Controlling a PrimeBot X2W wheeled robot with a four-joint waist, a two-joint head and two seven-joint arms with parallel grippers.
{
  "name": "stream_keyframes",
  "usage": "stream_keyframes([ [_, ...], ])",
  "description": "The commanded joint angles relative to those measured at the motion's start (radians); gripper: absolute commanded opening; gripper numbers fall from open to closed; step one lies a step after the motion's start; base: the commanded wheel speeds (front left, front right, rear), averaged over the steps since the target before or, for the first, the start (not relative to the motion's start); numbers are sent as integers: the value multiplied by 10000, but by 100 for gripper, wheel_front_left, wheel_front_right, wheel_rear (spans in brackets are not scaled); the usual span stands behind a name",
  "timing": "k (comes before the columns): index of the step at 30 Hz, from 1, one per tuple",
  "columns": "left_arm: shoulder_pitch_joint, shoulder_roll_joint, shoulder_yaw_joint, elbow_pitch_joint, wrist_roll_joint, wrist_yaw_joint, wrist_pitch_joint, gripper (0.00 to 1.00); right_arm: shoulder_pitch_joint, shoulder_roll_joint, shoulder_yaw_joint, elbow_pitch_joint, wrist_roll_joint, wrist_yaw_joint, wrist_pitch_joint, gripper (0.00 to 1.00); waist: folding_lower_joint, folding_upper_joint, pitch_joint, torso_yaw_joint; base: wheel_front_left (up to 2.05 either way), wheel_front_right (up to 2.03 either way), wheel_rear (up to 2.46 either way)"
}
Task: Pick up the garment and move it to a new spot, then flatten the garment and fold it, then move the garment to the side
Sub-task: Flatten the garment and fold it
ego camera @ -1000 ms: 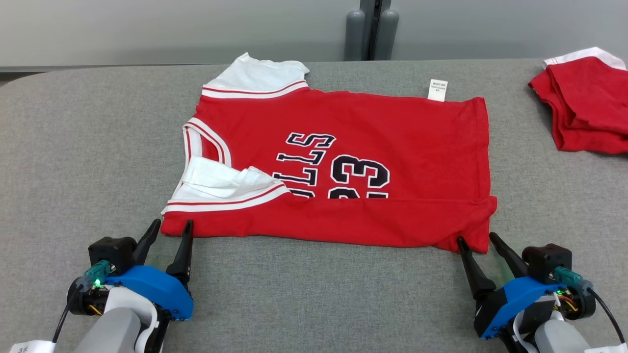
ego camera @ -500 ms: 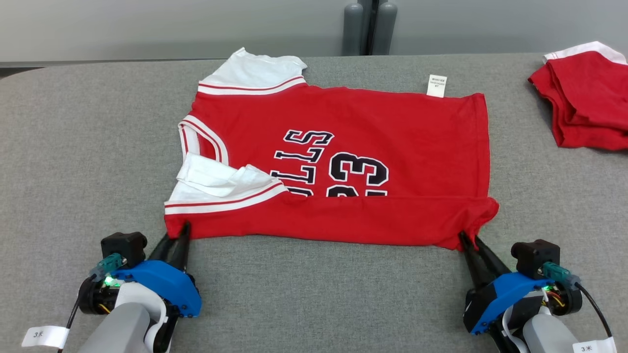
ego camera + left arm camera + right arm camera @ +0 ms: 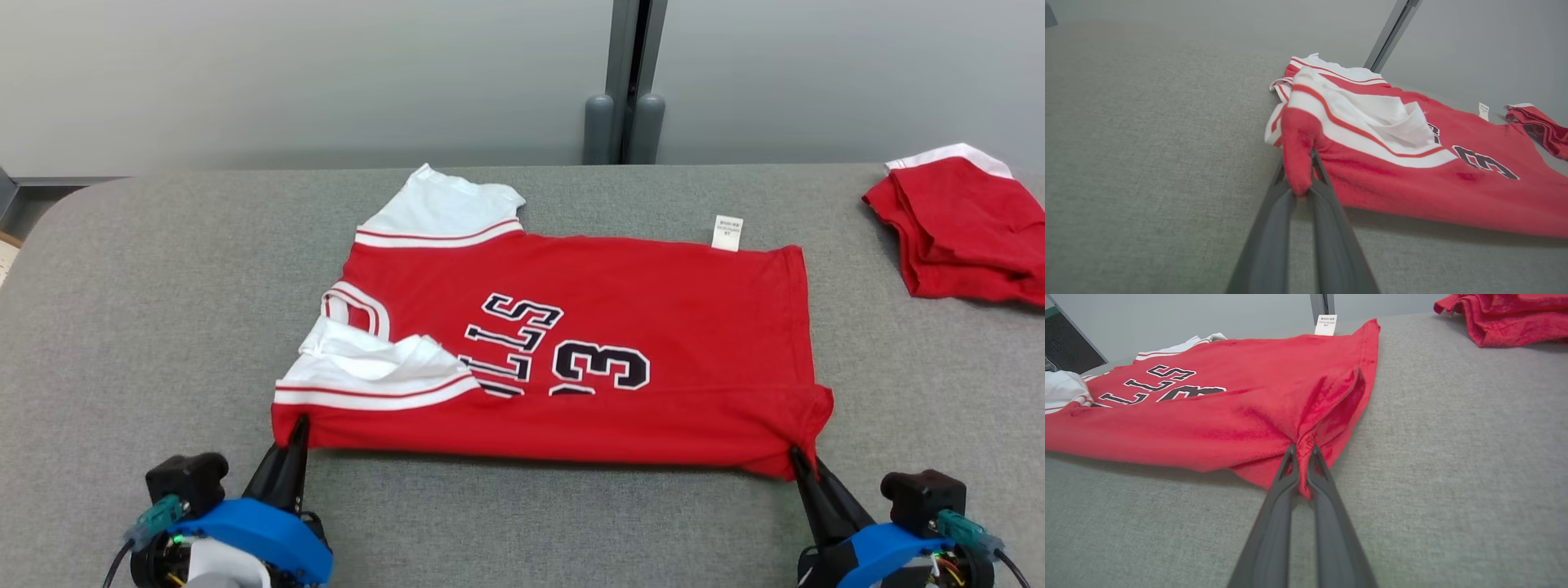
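Closed since a second ago: left gripper [image 3: 295, 431] and right gripper [image 3: 796, 459], then spread wide just short of the cloth, now pressed together on it. Also shifted: the head camera, bringing more wall [image 3: 326, 82] into the top of the frame and cutting off much of both grippers at the bottom.

Shows a red basketball jersey [image 3: 571, 343] lying across the centre of a grey padded table [image 3: 163, 286], white sleeves toward the left, black lettering and numerals mid-frame, white label [image 3: 727, 232] at the far edge. Shows a second red garment [image 3: 963, 229], folded, well apart at the upper right.

Pinches the near left corner with the left gripper, lower left of the head view; in the left wrist view, bunches a red nub of hem between the fingers [image 3: 1331, 228]. Pinches the near right corner with the right gripper, lower right; in the right wrist view, gathers the fabric into creases at the fingertips [image 3: 1319, 473]. Casts a shadow under the near edge, so probably raised a little off the table.

Looks light, soft and limp: likely to sag and drape between the two holds, not fragile, perhaps prone to slipping from a thin pinch. Best taken at the two near corners, as here, with enough cloth in each pinch to keep from sliding out.
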Motion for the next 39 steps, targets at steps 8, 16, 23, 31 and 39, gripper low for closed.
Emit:
stream_keyframes([
  [8,2022,55,728,-1437,556,448,-44,0,1680,-213,-204,-1661,74,1,677,0,0,0,-535,313,0,0,0],
  [16,3526,-100,714,-2628,510,874,-46,0,2948,-202,-580,-3031,89,2,1649,0,0,0,-619,463,0,0,0],
  [23,3435,-68,600,-2721,899,1068,-3,100,3218,87,-826,-3458,-50,2,2074,100,0,0,-530,482,0,0,0],
  [31,2908,-362,1601,-3712,1714,966,-40,100,2445,322,-1716,-3735,-480,2,1221,100,0,0,-434,219,0,0,0],
  [39,2709,-978,3040,-5231,3422,935,-35,100,1448,665,-1779,-3892,-1131,2,-62,100,0,0,-421,-62,0,0,0],
])
